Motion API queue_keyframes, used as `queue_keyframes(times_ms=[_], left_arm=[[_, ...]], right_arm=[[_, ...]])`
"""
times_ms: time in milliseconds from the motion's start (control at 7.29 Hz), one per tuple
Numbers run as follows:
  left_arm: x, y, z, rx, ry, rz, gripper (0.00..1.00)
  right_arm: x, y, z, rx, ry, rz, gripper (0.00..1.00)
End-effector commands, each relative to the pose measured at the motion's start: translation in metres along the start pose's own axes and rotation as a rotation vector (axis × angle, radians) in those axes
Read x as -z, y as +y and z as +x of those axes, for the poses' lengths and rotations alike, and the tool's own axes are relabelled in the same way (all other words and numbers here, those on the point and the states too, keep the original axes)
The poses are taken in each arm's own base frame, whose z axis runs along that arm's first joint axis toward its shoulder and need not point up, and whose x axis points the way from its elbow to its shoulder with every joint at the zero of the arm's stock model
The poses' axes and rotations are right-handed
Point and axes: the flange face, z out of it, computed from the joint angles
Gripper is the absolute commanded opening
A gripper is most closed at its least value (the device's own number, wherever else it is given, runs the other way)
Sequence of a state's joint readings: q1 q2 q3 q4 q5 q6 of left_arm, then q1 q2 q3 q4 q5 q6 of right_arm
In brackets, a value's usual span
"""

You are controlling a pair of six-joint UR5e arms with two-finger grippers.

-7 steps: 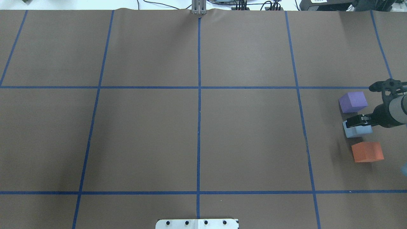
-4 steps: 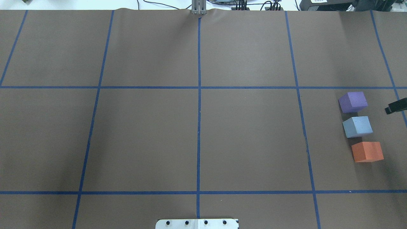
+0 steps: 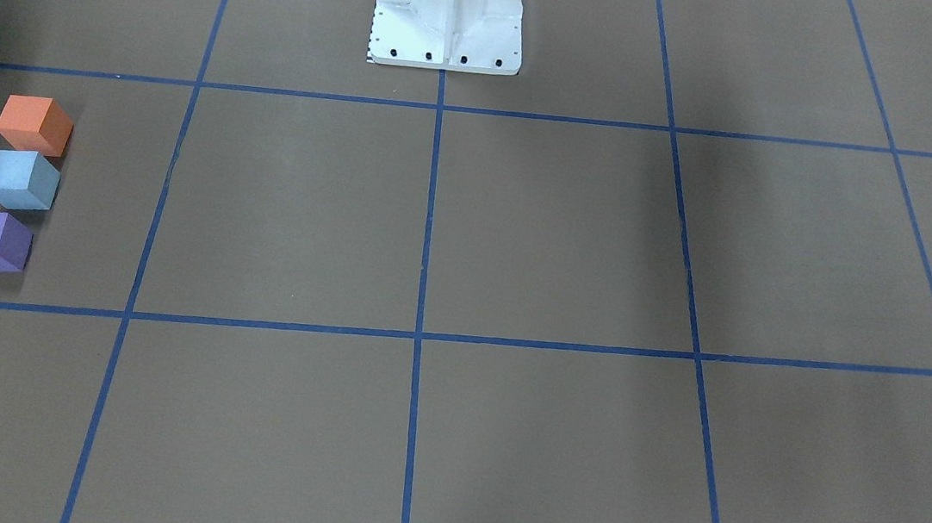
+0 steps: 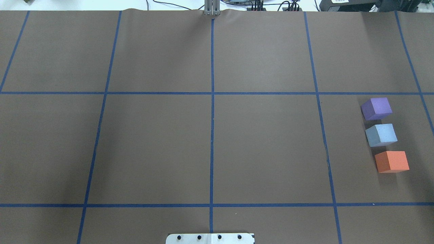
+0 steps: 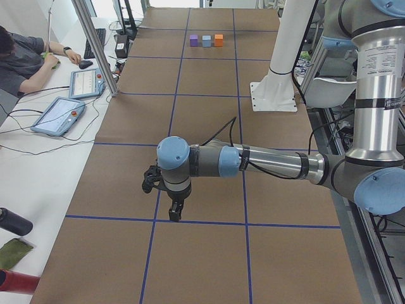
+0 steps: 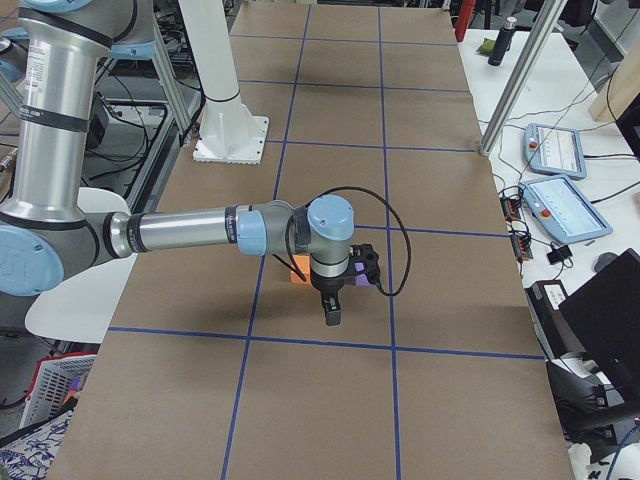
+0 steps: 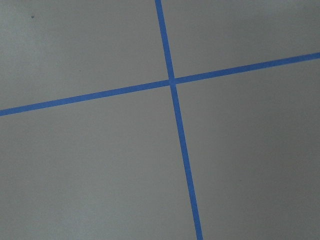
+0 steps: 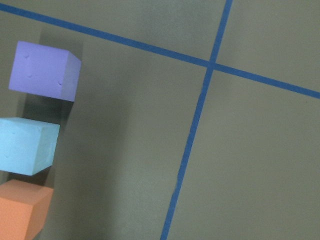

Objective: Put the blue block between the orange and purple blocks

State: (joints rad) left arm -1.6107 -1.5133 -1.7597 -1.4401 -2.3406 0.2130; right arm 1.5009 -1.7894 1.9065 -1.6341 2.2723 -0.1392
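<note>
A brown cover lies over the bench [image 4: 264, 142], marked into large squares by blue tape lines [image 4: 212, 101]. Cables [image 4: 271, 5] run along its far edge. Beside the bench, a white side table [image 5: 25, 177] carries two control tablets [image 5: 58, 115], one nearer and one just beyond it, plus a black keyboard [image 5: 101, 39] and a mouse [image 5: 83, 64]. A slanted aluminium post [image 5: 95, 47] rises from the bench's edge. An operator [image 5: 25, 60] in grey leans on the side table, one arm stretched toward the mouse. A dark bottle [image 5: 12, 221] stands at the near end.
</note>
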Motion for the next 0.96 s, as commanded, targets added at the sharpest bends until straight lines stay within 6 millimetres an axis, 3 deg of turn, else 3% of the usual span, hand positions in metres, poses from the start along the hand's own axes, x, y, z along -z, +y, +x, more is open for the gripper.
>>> queue_keyframes(times_ms=[0,823], left_arm=[[-0.003,0.002,-0.003,0.002,-0.006,-0.002,1.00],[0.010,-0.009,0.007,-0.048,-0.014,0.042,1.00]], right_arm=[[-0.002,0.006,0.004,-0.009,-0.003,-0.007,1.00],[-0.001,0.006,0.004,-0.008,-0.003,-0.006,1.00]])
